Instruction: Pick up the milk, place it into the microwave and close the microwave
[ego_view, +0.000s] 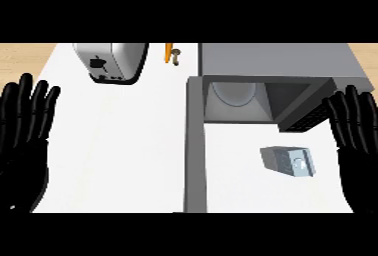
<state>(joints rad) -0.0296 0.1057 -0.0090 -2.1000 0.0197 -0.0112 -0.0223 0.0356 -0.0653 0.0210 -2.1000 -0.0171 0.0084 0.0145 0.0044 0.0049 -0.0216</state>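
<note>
The milk (288, 160) is a small grey-blue carton on the white counter, in front of the microwave. The grey microwave (280, 60) stands at the back right with its cavity open and a round glass plate (235, 93) inside. Its door (195, 145) is swung out toward me, seen edge-on as a long grey bar left of the milk. My right hand (356, 130) rests open at the right edge, fingers up, just right of the milk and apart from it. My left hand (23, 130) rests open at the left edge, far from the milk.
A silver toaster (112, 61) stands at the back left. An orange-handled tool (169, 52) lies behind, between toaster and microwave. White counter (118, 150) spreads between my left hand and the door.
</note>
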